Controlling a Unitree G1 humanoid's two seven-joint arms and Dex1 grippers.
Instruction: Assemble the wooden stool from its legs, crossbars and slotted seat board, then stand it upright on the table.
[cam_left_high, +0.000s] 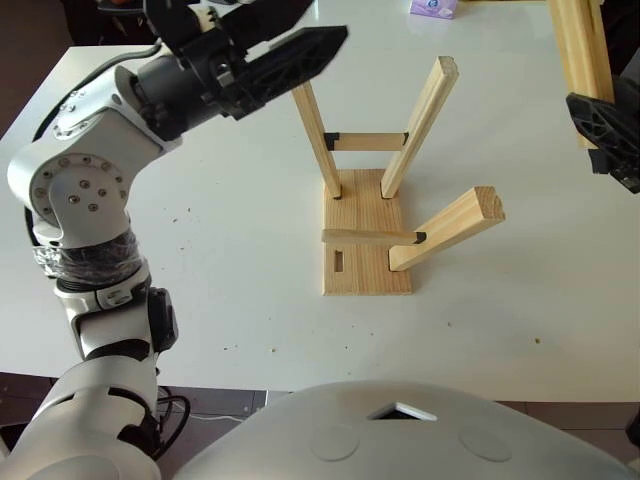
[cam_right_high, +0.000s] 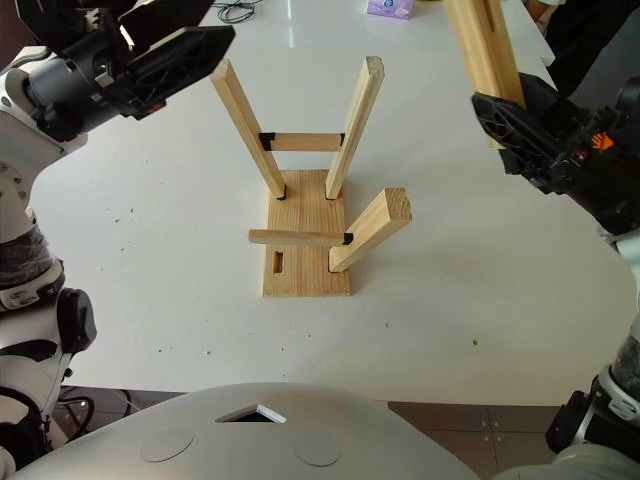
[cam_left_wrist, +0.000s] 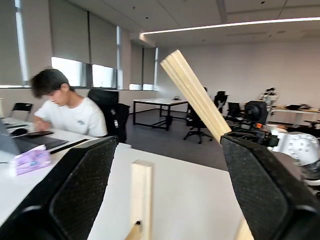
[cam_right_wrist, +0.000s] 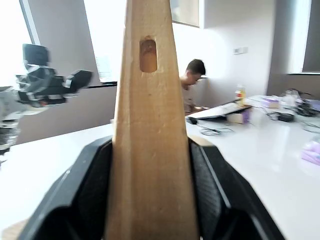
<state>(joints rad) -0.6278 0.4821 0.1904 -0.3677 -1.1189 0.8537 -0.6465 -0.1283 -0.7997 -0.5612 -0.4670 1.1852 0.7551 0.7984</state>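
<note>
Right gripper (cam_right_high: 503, 118) clamps leg (cam_right_high: 480, 40); seat board (cam_right_high: 308, 282) holds three.

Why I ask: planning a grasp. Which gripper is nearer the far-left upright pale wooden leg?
Left. The left gripper hangs open close by that leg; the right gripper, clamping another wooden leg, is far to its right.

Black dimpled right claw (cam_right_wrist: 150, 150), pale grained wooden leg (cam_right_wrist: 150, 95), white table (cam_left_high: 220, 230), lilac packet (cam_left_high: 433, 8).

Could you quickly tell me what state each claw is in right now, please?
Left claw: open, holding nothing.
Right claw: closed on a leg.
</note>
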